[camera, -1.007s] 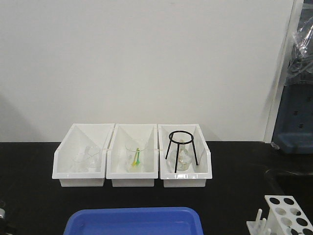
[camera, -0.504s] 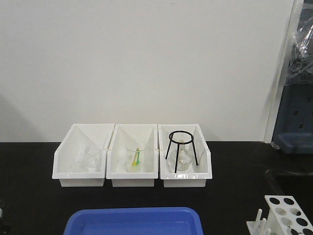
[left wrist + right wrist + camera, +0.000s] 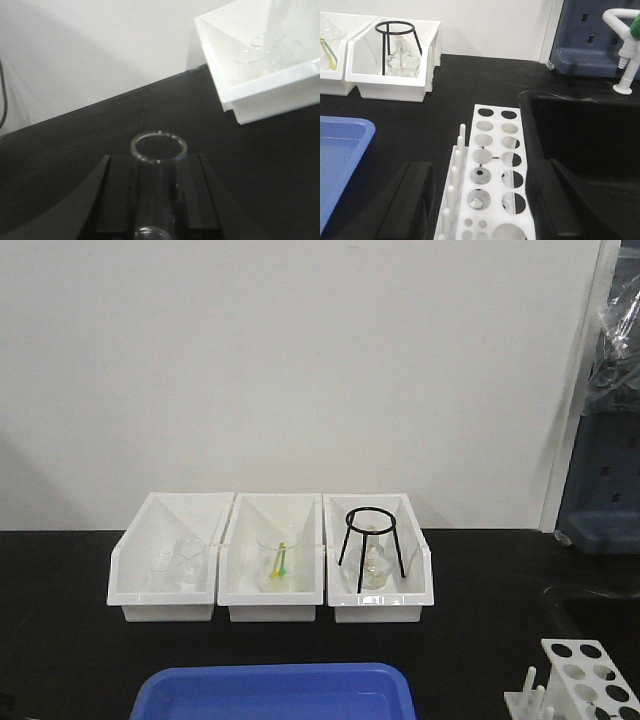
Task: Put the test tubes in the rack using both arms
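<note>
Left wrist view: my left fingers (image 3: 116, 200) are clamped on a test tube (image 3: 159, 175), its long side upright over the worktop (image 3: 75, 145). Right wrist view: my right fingers (image 3: 410, 200) are apart, with the rack (image 3: 496, 131) just below and between them, so they are nearer it.

A small grey bit of the left gripper (image 3: 159, 172) showed at the near left corner before. Now it is gone from there.

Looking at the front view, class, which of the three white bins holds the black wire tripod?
The rightmost bin, nearest the rack. The black tripod stands over glassware there; the other two hold glassware but no tripod.
</note>
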Motion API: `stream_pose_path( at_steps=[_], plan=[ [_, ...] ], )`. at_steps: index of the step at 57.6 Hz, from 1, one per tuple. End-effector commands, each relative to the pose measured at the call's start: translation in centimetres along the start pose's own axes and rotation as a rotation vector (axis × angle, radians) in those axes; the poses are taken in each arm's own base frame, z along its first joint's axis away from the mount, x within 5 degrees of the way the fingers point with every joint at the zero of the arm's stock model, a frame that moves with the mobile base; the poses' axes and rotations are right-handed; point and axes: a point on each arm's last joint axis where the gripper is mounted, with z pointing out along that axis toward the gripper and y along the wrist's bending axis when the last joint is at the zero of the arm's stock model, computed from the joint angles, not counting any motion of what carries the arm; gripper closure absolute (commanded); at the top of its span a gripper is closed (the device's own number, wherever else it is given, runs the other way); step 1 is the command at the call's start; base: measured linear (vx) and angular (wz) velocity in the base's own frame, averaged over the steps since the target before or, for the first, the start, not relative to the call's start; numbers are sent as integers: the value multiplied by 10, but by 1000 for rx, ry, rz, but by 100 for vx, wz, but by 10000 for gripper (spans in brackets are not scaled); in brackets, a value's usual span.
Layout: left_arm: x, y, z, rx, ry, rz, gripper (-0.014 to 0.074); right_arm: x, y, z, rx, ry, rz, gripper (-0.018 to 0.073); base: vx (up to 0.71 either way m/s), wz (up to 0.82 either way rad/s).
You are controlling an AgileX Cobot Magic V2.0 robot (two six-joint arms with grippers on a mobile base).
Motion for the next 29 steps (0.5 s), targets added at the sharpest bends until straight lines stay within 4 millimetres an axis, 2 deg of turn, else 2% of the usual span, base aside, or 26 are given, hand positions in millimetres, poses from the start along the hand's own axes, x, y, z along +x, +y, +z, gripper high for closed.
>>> stream_pose_path(
  at_steps=[1,18,29],
  plan=[
    [-23,12,-1,-89,-117,-60,602,-19,-2,-1,8,-116,-4,85,0,0],
    [-49,24,-14,-118,-167,-100,601,-19,-2,-2,8,-117,-4,85,0,0],
    [-61,29,-22,-95,-178,-267,601,-19,-2,-2,8,-117,-4,85,0,0]
  ],
)
